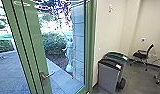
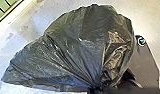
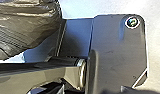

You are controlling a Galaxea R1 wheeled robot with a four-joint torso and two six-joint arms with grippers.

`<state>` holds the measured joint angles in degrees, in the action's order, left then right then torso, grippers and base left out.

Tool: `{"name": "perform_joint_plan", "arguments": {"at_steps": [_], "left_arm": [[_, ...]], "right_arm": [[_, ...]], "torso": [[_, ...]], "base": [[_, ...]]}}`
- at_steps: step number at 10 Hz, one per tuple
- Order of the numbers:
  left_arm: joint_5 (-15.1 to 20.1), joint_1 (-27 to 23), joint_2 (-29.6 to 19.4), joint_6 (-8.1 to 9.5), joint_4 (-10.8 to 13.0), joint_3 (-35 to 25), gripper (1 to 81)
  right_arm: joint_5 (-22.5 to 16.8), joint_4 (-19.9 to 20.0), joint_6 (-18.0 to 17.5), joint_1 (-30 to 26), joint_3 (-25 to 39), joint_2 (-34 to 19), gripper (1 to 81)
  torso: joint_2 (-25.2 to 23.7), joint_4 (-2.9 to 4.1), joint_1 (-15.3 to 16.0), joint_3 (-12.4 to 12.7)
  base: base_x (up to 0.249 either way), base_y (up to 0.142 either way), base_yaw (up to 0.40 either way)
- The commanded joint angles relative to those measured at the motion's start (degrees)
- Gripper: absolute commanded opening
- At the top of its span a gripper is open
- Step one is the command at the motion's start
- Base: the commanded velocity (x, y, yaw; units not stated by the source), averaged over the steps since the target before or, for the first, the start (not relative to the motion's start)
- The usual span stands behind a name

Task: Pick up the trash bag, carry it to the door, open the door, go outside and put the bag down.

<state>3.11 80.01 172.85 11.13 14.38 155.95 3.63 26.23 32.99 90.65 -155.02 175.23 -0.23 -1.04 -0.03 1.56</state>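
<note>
Gripping the trash bag (image 2: pixel 78 47) by its bunched neck in the left gripper (image 2: pixel 96 89); can't tell the right one's state. In the head view, facing a green door edge (image 1: pixel 37 50) slanting from 11 to 7 o'clock, with bins (image 1: pixel 108 77) at 4, bare grey floor (image 1: pixel 136 81) just beyond, a chair (image 1: pixel 141 55) at 3, paving (image 1: pixel 8 67) at 8. Can't read the bins' white labels (image 1: pixel 118 66).

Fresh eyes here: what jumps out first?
The big dark trash bag, bunched to a tight neck in the left wrist view. Then, in the head view, the green-framed glass door with its lever handle, and two bins side by side against the wall to its right.
</note>
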Motion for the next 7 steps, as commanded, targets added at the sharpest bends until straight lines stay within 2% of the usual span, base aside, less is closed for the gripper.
{"name": "perform_joint_plan", "arguments": {"at_steps": [1, 7], "left_arm": [[2.34, -4.11, -0.31, -0.24, 0.47, -0.03, 1.0], [2.34, -4.11, -0.22, -0.23, 0.56, -0.03, 1.0]], "right_arm": [[-3.54, -0.65, 0.41, -2.44, 0.16, 0.32, 81.1], [-3.54, -0.75, 0.41, -2.44, 0.16, 0.32, 81.1]], "torso": [[0.00, 0.00, 0.03, 0.00], [0.00, 0.00, 0.03, 0.00]], "base": [[0.138, 0.000, 0.000], [0.136, 0.000, 0.000]]}}
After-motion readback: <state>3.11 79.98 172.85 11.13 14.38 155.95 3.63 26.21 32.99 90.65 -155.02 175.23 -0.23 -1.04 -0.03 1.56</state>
